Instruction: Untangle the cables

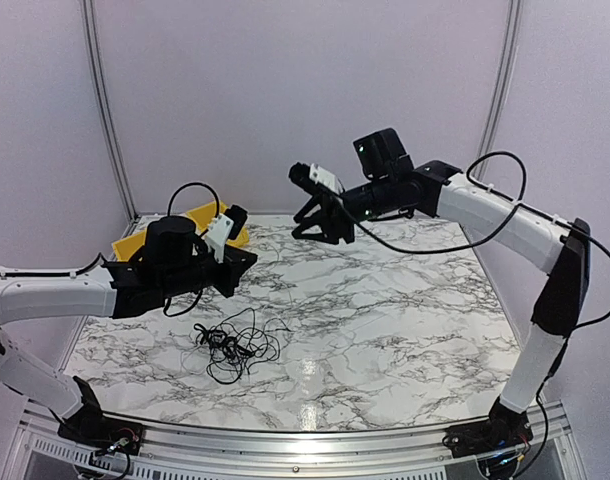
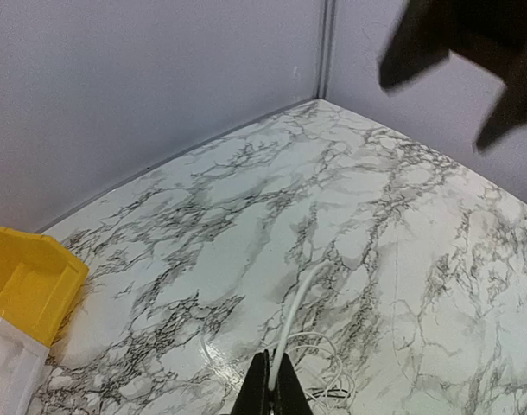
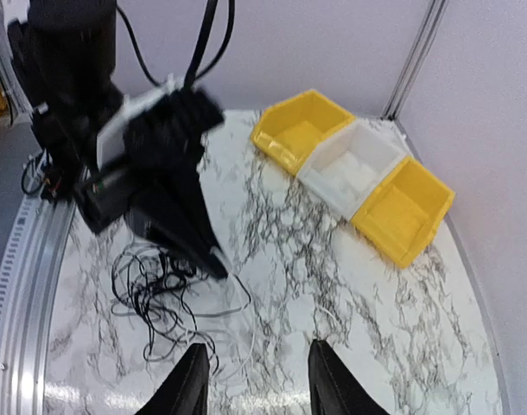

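- Plainly found the left gripper [image 2: 272,382] clamped on a thin white cord [image 2: 290,313], fingertips pressed together around it, with the cord trailing out ahead of the tips and down onto the table [image 2: 402,259].
- Saw the right gripper [image 3: 259,382] with fingers apart and nothing between them, raised off the table and facing the left one.
- Placed the tangle of black cords [image 1: 230,345] on the table, below and a little behind the left gripper. From the right gripper, ahead and down, partly hidden under the left arm.
- Could not make out any knot between the white cord and the black loops, nor rule one out.
- Judged the main risk to be a lift of the white cord dragging the whole bundle along and tightening it, with nothing pinning the black loops down.
- Reckoned also on a slip of so thin a cord from the very tips under a sharp tug.
- Noted the two grippers near each other in the air, and feared a knock against the left one from any careless reach by the right toward the cord.
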`<state>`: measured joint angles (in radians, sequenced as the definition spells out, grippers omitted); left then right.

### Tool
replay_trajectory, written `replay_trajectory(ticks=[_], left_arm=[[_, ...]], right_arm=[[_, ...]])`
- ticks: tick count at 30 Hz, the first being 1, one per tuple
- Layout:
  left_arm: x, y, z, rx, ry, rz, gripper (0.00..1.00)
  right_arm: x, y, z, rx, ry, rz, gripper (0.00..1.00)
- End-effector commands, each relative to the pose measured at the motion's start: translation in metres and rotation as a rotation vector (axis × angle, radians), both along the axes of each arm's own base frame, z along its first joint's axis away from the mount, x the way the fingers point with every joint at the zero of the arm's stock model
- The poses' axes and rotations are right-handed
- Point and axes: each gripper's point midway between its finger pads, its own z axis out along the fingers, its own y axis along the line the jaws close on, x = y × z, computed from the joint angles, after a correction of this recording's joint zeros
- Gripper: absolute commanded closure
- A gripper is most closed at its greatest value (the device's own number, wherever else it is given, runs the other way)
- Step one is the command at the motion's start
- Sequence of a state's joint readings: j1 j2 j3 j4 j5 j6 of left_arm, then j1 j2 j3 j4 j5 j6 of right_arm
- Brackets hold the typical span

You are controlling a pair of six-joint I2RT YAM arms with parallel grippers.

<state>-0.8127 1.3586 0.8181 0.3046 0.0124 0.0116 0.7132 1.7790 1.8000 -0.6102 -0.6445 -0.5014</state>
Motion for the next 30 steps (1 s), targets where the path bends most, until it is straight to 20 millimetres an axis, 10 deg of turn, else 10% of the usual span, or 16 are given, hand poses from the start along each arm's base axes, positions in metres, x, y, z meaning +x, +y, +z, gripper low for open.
replay_trajectory(ticks=[1, 9, 20, 30], left_arm=[[0.032, 0.043, 0.025, -0.117, -0.004, 0.288, 1.0], [0.038, 0.059, 0.044, -0.24, 0.039, 0.376, 1.0], [0.032, 0.077, 0.072, -0.275, 0.053, 0.445, 1.0], [0.029, 0.083, 0.067, -0.261, 0.099, 0.474, 1.0]], right_arm=[[-0.008, 0.001, -0.083, -0.155, -0.026, 0.002, 0.6], [-0.057, 0.045, -0.149, -0.206, 0.009, 0.092, 0.73], [0.014, 0.058, -0.147, -0.09, 0.123, -0.241, 0.77], [0.023, 0.087, -0.15, 0.03, 0.203, -0.188, 0.46]])
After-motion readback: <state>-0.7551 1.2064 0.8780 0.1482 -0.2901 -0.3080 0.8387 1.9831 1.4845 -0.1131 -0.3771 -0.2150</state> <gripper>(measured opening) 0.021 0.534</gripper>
